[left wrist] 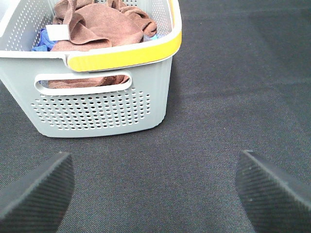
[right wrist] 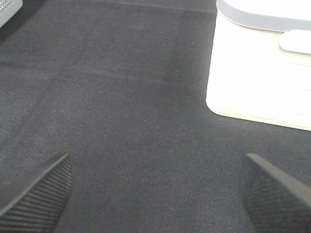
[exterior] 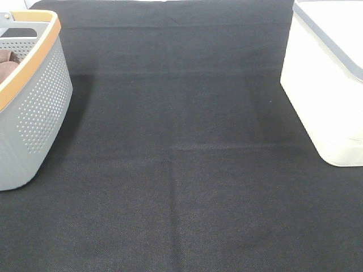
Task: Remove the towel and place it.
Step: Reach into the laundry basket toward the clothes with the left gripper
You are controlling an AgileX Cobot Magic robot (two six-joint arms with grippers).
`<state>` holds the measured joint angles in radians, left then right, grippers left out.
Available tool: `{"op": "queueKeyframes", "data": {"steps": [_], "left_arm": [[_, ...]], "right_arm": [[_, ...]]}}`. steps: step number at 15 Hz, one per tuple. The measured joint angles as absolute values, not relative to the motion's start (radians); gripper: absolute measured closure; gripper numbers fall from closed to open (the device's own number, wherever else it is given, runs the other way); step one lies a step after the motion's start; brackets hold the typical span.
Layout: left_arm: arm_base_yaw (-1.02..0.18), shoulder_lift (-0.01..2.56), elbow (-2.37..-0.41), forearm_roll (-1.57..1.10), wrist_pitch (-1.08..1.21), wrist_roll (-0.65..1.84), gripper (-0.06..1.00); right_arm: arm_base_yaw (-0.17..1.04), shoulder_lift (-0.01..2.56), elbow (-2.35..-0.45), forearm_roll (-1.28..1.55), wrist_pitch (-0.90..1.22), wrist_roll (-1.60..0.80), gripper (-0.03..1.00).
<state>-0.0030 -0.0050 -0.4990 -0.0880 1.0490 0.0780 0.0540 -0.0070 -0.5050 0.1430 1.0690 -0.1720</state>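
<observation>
**Both grippers wide open, nothing grabbed yet: how I'd go for the towel**

The left gripper (left wrist: 155,191) has its jaws spread all the way with nothing between them, hanging over bare mat just short of the basket (left wrist: 97,109). The right gripper (right wrist: 155,191) is the same: released, empty, and pointed toward the white bin (right wrist: 257,87).

The towel (left wrist: 99,24) is bunched up inside the basket, a reddish-brown heap with its white tag (left wrist: 58,33) showing on top. A blue cloth (left wrist: 43,42) is tucked in beside it. There's more brown fabric behind the handle slot (left wrist: 82,81), and I can't tell if it's the same piece.

From the high camera, the basket (exterior: 39,107) sits at about 9 o'clock and the white bin (exterior: 320,96) at about 2 o'clock, well apart, with open black mat (exterior: 181,181) between them. Neither arm shows in that view.

My take: this is the left arm's job. I'd go up and over the yellow rim (left wrist: 126,56), come straight down on the highest fold near the tag, and pinch only that top layer so the blue cloth doesn't tag along. Then I'd lift high enough that the trailing edge clears the rim before swinging out.
</observation>
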Motion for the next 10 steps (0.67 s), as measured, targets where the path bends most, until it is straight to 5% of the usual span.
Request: {"op": "queueKeyframes", "data": {"steps": [10], "left_arm": [[-0.003,-0.005,-0.499,-0.088,1.049,0.078,0.09]], "right_arm": [[0.054,-0.007,-0.505,0.145,1.069,-0.172,0.09]]}}
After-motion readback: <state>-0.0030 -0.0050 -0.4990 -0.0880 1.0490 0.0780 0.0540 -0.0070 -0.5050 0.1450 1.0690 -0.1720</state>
